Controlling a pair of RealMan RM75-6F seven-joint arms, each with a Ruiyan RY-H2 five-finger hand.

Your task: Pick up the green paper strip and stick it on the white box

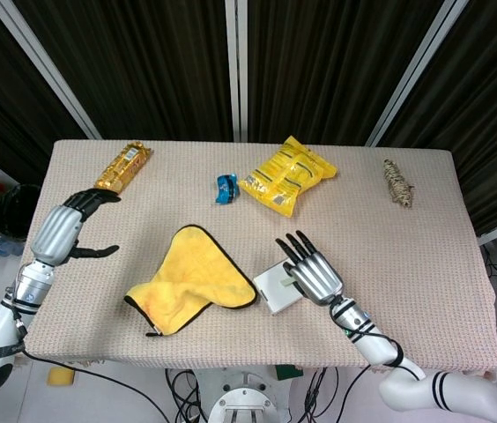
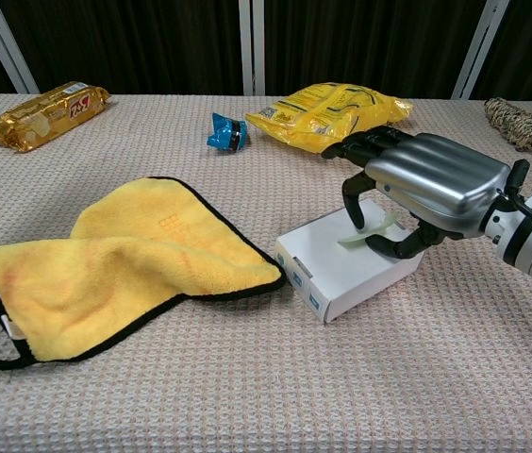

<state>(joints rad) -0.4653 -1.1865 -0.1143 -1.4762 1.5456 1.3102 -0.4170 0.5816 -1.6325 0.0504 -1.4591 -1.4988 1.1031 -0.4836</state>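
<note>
While the beige woven-cloth table is carrying everything, the rumpled yellow microfibre cloth with black edging is lying left of centre, its corner just beside the white cardboard box. Behind it, the crinkled yellow snack bag is resting near the far edge, with the golden-wrapped biscuit packet sitting well apart at the far left. The silver-and-black right hand is hovering over the box's right end, palm down, its dark fingers curling downward; the pale green paper strip is showing between finger and thumb, apparently pinched, its lower end lying on the box top. The silver left hand is hanging over the table's left edge, fingers apart and holding nothing. The small coil of brown twine is lying at the far right, and the little blue wrapped item is sitting just left of the snack bag.
</note>
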